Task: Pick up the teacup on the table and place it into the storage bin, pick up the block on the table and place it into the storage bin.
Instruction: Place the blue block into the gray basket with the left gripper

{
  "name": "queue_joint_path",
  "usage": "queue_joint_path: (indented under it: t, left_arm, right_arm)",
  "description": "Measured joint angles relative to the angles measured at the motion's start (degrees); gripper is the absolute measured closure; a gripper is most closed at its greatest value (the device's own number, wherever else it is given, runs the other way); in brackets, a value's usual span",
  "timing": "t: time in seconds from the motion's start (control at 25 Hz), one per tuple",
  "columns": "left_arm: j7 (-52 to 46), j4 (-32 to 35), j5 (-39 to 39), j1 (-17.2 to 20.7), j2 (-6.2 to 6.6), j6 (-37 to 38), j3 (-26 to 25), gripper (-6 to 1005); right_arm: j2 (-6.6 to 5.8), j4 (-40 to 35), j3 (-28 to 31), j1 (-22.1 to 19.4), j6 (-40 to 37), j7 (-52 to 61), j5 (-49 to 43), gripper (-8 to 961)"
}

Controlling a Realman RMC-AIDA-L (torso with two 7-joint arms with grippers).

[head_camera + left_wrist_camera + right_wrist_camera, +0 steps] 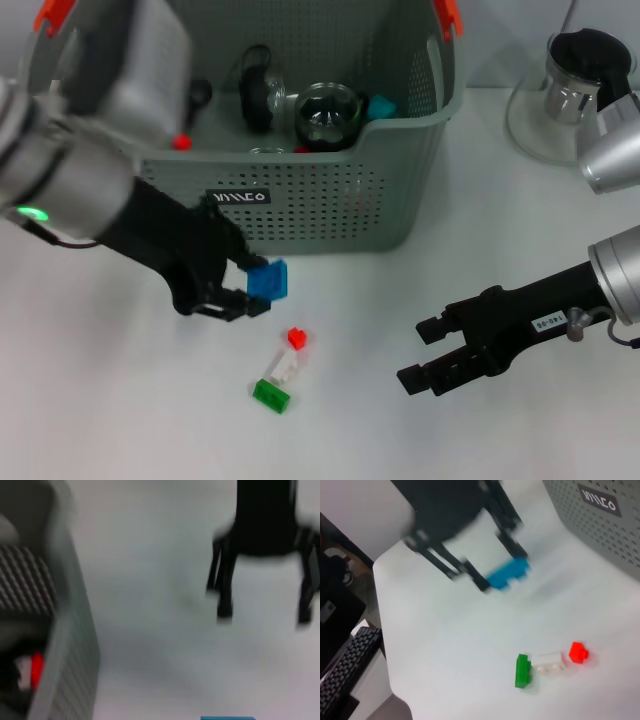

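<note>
White table (100,400), left gripper (250,290) aloft around blue block (268,281).

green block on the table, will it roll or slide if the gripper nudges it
The green block looks flat-sided and rigid, so it would probably slide, not roll. It seems small and light, so it may skid easily. It touches the white block, which would likely shift with it.

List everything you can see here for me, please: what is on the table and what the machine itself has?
Basket: one, grey-green with orange clips, back of table, holding dark glassware and small bits.
Blue block: one, held in the left gripper, above the table in front of the basket.
Red block: one, on the table.
White block: one, beside the red.
Green block: one, beside the white.
Glass pot: one, dark lid, far right.
Left gripper: black, shut on the blue block.
Right gripper: black, open, low on the right.
</note>
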Motion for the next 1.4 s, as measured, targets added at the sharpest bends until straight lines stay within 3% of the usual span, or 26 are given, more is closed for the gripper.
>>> queue_joint_path:
  t: [0.08,0.16,0.28,0.4,0.64,0.88,1.08,1.28,1.4]
  left_arm:
    - [0.3,0.8,-4.7,-0.1,0.54,4.1,-6.1,587]
    - [-0.3,1.3,-11.0,-0.6,1.85,8.2,-12.7,587]
    - [-3.6,0.9,-19.0,-1.1,4.37,9.8,-18.9,587]
    - [-7.6,0.0,-23.4,-1.8,6.61,6.8,-20.6,586]
    - [-12.2,-4.9,-24.9,-5.6,9.3,-2.8,-21.4,587]
    - [-14.5,-14.5,-23.0,-10.4,11.65,-16.1,-19.9,574]
    - [-15.0,-21.0,-21.4,-12.8,11.91,-24.7,-16.8,558]
    - [-15.3,-21.8,-20.8,-13.3,10.45,-30.2,-9.8,542]
    - [-15.3,-21.3,-20.8,-13.5,9.53,-30.6,-8.3,533]
  right_arm:
    - [-0.11,0.0,-0.1,0.0,-0.1,0.0,0.0,25]
    - [-0.17,0.0,-0.2,0.0,-0.4,0.0,0.0,25]
    - [-0.24,0.0,-0.2,0.1,-0.9,-0.1,0.0,25]
    - [-0.32,0.0,-0.1,0.2,-1.4,-0.1,0.0,25]
    - [-0.45,0.0,-0.1,0.5,-1.6,-0.2,0.0,25]
    - [-0.77,-0.1,-0.1,0.6,-1.9,-0.2,0.0,25]
    - [-0.98,-0.1,-0.1,0.7,-1.8,-0.2,-0.1,25]
    - [-1.11,0.0,-0.2,0.7,-1.7,-0.2,-0.1,25]
    - [-1.18,0.0,-0.1,0.7,-1.6,-0.3,-0.3,25]
